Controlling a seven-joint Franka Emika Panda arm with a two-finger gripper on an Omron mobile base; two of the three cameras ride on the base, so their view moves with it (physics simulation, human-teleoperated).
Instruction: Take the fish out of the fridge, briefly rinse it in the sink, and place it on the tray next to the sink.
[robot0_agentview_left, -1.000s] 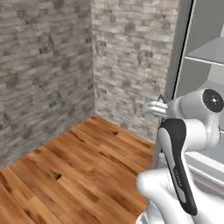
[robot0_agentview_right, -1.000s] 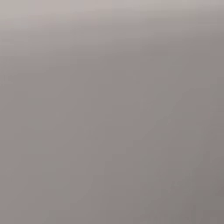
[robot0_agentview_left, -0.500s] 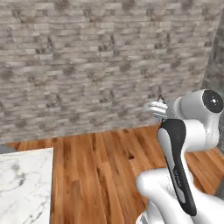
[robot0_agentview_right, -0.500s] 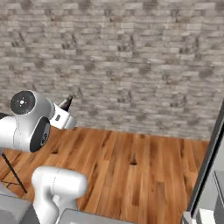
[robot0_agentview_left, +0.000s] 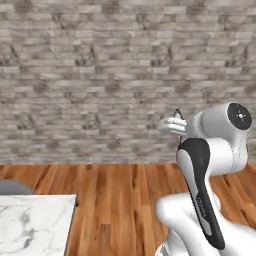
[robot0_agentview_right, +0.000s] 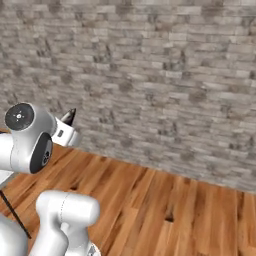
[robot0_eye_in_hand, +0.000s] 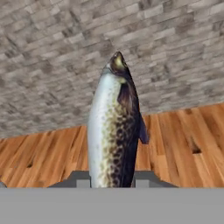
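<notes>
The fish, dark speckled grey with a paler belly, stands up between my two fingertips in the hand view. My gripper is shut on it. From the left base view the gripper is held up in front of the arm, and the fish's dark tip pokes out above it. The right base view shows the gripper at the left with the fish's tip sticking up. Fridge, sink and tray are out of view.
A grey brick wall fills the background over a wooden floor. A white marble counter corner sits at the lower left of the left base view. A thin dark leg slants at the left of the right base view.
The base has turned, so the whole scene has shifted: the fridge edge has left both base views and the marble counter has come further in. The gripper still holds the fish.
</notes>
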